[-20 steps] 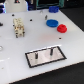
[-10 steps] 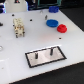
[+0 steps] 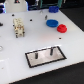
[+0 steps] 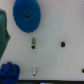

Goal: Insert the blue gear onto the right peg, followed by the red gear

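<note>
The blue gear (image 3: 52,22) lies flat on the white table at the back, and in the wrist view the blue gear (image 4: 26,15) is a wide disc. The smaller red gear (image 3: 62,28) sits just beside it, toward the exterior view's right. A grey plate with a black border (image 3: 59,54) lies nearer the front and carries two dark pins. The right peg (image 3: 51,50) is the pin on the exterior view's right. My gripper (image 3: 19,31) hangs over the table near the blue gear, out of the exterior view. It is open and holds nothing, and one fingertip shows at the wrist view's left edge.
The twin pin (image 3: 36,54) stands on the same plate. A black dot (image 4: 63,44) marks the table surface in the wrist view. Dark clutter and a blue object (image 3: 2,9) line the far edge. A blue shape (image 4: 9,72) sits at the wrist view's corner.
</note>
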